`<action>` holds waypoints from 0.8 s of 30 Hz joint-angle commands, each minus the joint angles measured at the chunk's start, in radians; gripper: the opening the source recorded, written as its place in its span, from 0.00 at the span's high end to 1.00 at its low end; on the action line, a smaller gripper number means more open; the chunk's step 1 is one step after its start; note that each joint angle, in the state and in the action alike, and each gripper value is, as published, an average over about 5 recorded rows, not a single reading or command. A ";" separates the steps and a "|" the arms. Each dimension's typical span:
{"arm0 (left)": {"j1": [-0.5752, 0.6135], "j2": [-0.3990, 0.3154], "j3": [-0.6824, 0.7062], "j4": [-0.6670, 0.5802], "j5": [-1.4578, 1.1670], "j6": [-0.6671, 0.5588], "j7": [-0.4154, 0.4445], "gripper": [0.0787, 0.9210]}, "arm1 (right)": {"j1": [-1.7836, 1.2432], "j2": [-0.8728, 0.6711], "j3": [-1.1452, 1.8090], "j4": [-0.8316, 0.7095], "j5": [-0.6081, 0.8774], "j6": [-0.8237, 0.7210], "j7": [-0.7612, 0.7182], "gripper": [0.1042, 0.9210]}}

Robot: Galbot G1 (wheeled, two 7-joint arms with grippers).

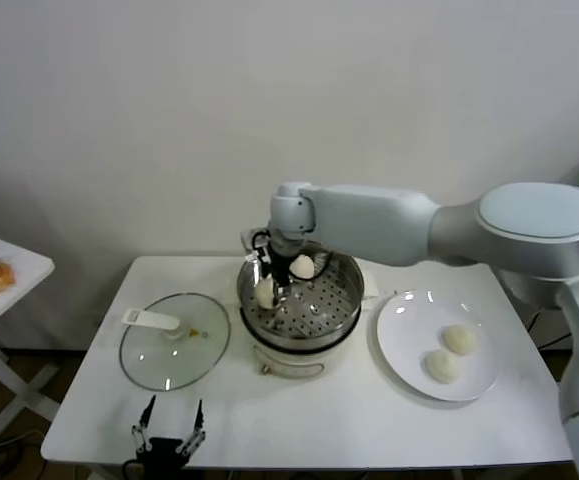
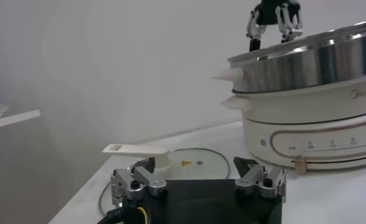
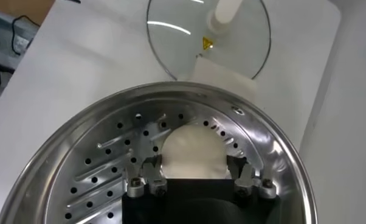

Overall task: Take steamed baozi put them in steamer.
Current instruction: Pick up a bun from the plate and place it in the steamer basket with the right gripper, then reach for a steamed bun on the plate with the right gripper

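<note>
Fingers (image 3: pixel 234 167) of our right gripper (image 3: pixel 195 173) clamp 1 bun (image 3: pixel 192 152) inside the steamer (image 3: pixel 104 158); next we release it onto the floor. 2 buns (image 1: pixel 451 352) wait on the plate (image 1: pixel 399 335). Our left gripper (image 1: pixel 169 432) idles, fingers apart.

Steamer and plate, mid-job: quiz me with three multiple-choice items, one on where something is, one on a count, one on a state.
1. Where is the glass lid?
A. on the steamer
B. flat on the table, on the robot's left of the steamer
C. on the plate

2. How many baozi lie on the plate?
A. none
B. two
C. four

3. What is the right tool doing?
A. gripping a bun inside the steamer
B. hanging empty over the plate
C. lifting the lid

Answers: 1 B, the lid rests beside the pot. 2 B, two baozi show there. 3 A, its fingers flank a held baozi over the perforated floor.
</note>
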State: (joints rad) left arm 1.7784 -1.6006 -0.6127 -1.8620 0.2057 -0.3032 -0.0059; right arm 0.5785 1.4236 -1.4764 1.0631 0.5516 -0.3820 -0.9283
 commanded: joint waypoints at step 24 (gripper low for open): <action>0.008 -0.002 -0.003 -0.005 0.009 -0.005 -0.003 0.12 | 0.240 -0.324 -0.062 0.175 0.059 0.122 -0.136 0.12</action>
State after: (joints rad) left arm 1.7853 -1.6032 -0.6170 -1.8675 0.2125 -0.3080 -0.0091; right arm 0.6825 1.2681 -1.4882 1.1578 0.5638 -0.3135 -0.9893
